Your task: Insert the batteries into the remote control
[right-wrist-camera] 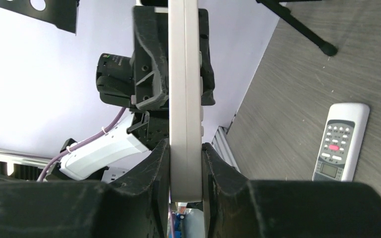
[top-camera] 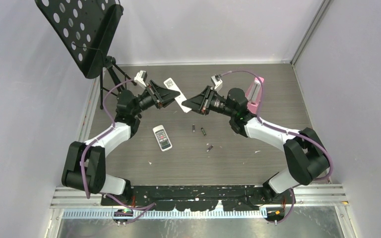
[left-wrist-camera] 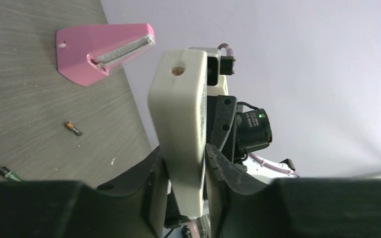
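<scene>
Both arms hold the white remote control in the air above the back of the table, one at each end. My left gripper is shut on one end of it; in the left wrist view its thick white body stands between the fingers. My right gripper is shut on the other end; the remote shows edge-on there. Three batteries lie loose on the table below. Two of them show in the left wrist view.
A second white remote with a grey button panel and a small screen lies face up near the middle left. A pink wedge-shaped object sits at the back right. A black perforated music stand on a tripod stands at the back left.
</scene>
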`<action>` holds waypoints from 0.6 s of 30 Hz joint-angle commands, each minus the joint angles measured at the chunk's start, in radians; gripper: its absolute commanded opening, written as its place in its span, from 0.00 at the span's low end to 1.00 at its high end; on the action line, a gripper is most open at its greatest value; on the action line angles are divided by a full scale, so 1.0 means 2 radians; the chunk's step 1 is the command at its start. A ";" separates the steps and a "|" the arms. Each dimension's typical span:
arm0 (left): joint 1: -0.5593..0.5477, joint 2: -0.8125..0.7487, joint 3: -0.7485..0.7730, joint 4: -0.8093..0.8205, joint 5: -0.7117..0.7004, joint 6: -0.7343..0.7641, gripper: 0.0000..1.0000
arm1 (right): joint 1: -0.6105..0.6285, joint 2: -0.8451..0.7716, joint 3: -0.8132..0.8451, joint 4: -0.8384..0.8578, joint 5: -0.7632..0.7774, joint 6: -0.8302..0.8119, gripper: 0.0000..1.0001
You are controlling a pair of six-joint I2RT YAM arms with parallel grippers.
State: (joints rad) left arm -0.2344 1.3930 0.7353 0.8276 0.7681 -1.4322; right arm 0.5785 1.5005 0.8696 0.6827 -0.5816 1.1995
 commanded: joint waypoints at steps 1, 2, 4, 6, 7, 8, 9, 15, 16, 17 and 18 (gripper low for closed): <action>0.000 0.014 0.002 0.056 0.001 -0.003 0.22 | 0.000 0.011 0.006 0.013 -0.002 0.008 0.00; 0.000 0.018 0.000 0.056 0.000 0.001 0.13 | 0.000 0.016 0.007 0.004 0.000 0.004 0.00; 0.000 0.027 -0.004 0.055 -0.004 0.008 0.00 | -0.001 0.025 0.006 -0.013 0.007 -0.005 0.00; -0.001 0.036 -0.007 0.055 -0.008 0.013 0.00 | -0.004 0.034 0.000 -0.023 0.017 -0.010 0.02; -0.001 0.040 -0.008 0.055 -0.012 0.018 0.00 | -0.007 0.040 -0.005 -0.023 0.021 -0.009 0.06; -0.001 0.044 -0.009 0.055 -0.016 0.022 0.00 | -0.010 0.044 -0.013 -0.021 0.027 -0.007 0.11; -0.001 0.047 -0.009 0.055 -0.021 0.023 0.00 | -0.014 0.050 -0.021 -0.018 0.032 -0.004 0.17; -0.009 0.057 0.000 0.062 -0.051 0.013 0.00 | -0.031 0.069 -0.071 0.019 0.053 0.022 0.45; -0.012 0.058 0.002 0.060 -0.055 0.017 0.00 | -0.033 0.071 -0.077 0.022 0.055 0.026 0.48; -0.016 0.059 0.005 0.055 -0.060 0.023 0.00 | -0.033 0.072 -0.081 0.029 0.058 0.029 0.50; -0.019 0.062 0.008 0.048 -0.065 0.031 0.00 | -0.034 0.073 -0.084 0.038 0.059 0.033 0.51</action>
State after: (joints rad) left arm -0.2546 1.5372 0.7063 0.8246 0.6811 -1.3888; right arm 0.5282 1.6131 0.7509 0.7689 -0.5316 1.2579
